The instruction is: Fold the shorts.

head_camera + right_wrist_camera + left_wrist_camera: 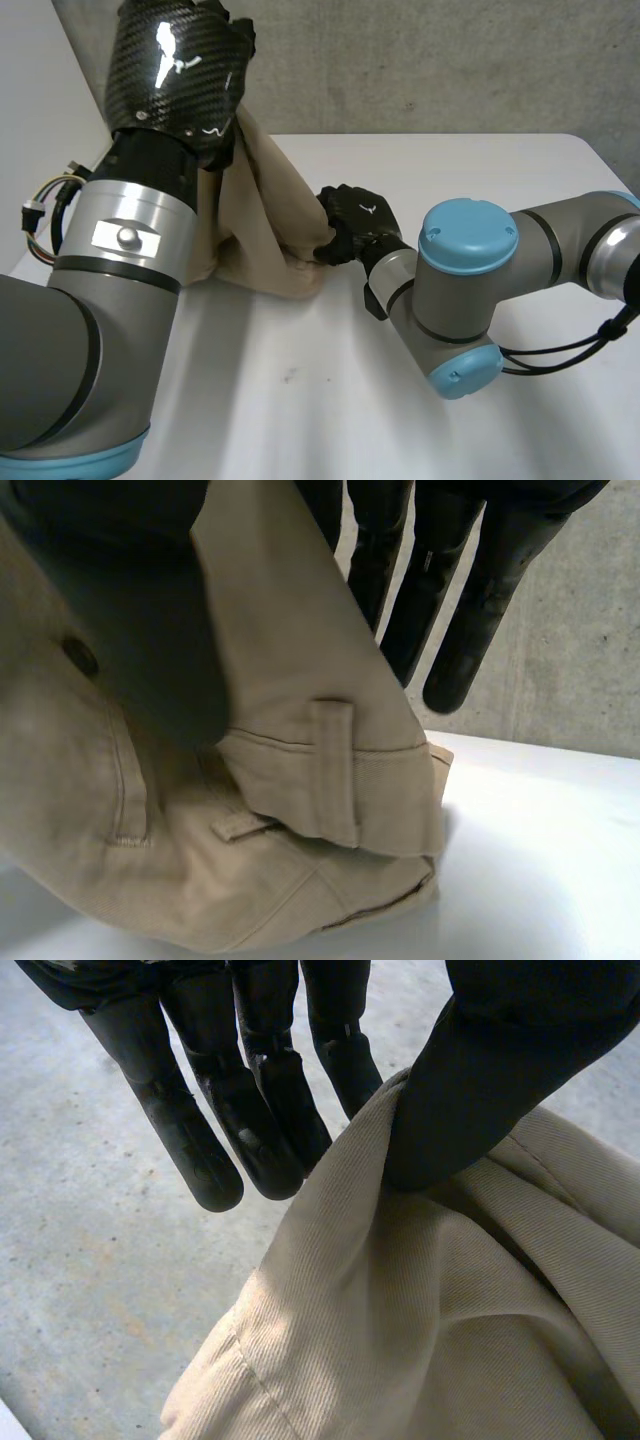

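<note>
The beige shorts (262, 215) hang bunched above the white table, with their lower part resting on it. My left hand (182, 68) is raised at the far left and pinches an upper edge of the shorts (420, 1320) between thumb (480, 1080) and a straight finger (340, 1055). My right hand (355, 215) is low at the middle of the table on the right-hand edge of the shorts. There the waistband with a belt loop (335, 770) runs between its thumb (140, 630) and fingers (450, 610), which are still open around it.
The white table (420, 420) stretches bare in front and to the right of the shorts. A grey concrete wall (450, 60) stands behind its far edge. My left arm (90, 330) fills the near left side.
</note>
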Tool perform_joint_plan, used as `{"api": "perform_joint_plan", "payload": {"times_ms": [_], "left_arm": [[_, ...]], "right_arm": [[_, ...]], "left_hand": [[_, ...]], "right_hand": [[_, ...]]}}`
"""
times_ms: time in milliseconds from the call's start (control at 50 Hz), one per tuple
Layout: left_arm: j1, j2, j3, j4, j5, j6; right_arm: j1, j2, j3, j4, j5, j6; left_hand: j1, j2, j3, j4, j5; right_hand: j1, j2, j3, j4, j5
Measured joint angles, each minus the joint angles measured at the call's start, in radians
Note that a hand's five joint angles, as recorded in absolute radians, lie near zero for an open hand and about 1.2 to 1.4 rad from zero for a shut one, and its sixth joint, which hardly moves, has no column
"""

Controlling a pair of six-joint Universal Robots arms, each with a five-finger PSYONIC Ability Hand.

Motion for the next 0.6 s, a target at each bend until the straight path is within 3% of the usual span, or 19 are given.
{"api": "perform_joint_plan", "payload": {"times_ms": [60, 180, 260, 300, 360, 400, 460, 600], "left_arm": [[0.003, 0.012, 0.001, 0.000, -0.006, -0.018], [0.026, 0.032, -0.005, -0.001, -0.010, -0.046], [0.063, 0.044, -0.018, -0.008, -0.008, -0.051], [0.067, 0.045, -0.020, -0.009, -0.007, -0.051], [0.113, 0.050, -0.039, -0.024, -0.003, -0.050], [0.121, 0.050, -0.043, -0.029, -0.002, -0.050], [0.151, 0.042, -0.064, -0.062, 0.003, -0.049], [0.161, -0.028, -0.092, -0.111, 0.008, -0.049]], "right_arm": [[-0.001, 0.008, -0.014, 0.001, 0.003, -0.011], [-0.032, -0.064, -0.014, 0.003, 0.031, -0.114], [-0.103, -0.203, -0.001, 0.029, 0.038, -0.301], [-0.110, -0.217, 0.000, 0.033, 0.037, -0.321], [-0.169, -0.369, 0.003, 0.129, 0.020, -0.593], [-0.172, -0.383, 0.003, 0.145, 0.017, -0.624], [-0.186, -0.480, 0.001, 0.312, 0.000, -0.880], [-0.167, -0.500, 0.006, 0.491, 0.000, -1.044]], "left_hand": [[0.000, 0.000, 0.000, 0.000, 0.000], [0.000, 0.000, 0.000, 0.000, 0.000], [0.000, 0.000, 0.000, 0.000, 0.000], [0.000, 0.000, 0.000, 0.000, 0.000], [0.000, 0.000, 0.000, 0.000, 0.000], [0.000, 0.000, 0.000, 0.000, 0.000], [0.000, 0.000, 0.000, 0.000, 0.000], [0.000, 0.000, 0.000, 0.000, 0.000]], "right_hand": [[0.203, 0.272, 0.280, 0.288, 0.290], [0.215, 0.290, 0.309, 0.330, 0.321], [0.215, 0.290, 0.309, 0.330, 0.321], [0.215, 0.290, 0.309, 0.330, 0.321], [0.215, 0.290, 0.309, 0.330, 0.321], [0.215, 0.290, 0.309, 0.330, 0.321], [0.215, 0.290, 0.316, 0.331, 0.321], [0.215, 0.290, 0.319, 0.331, 0.321]]}}
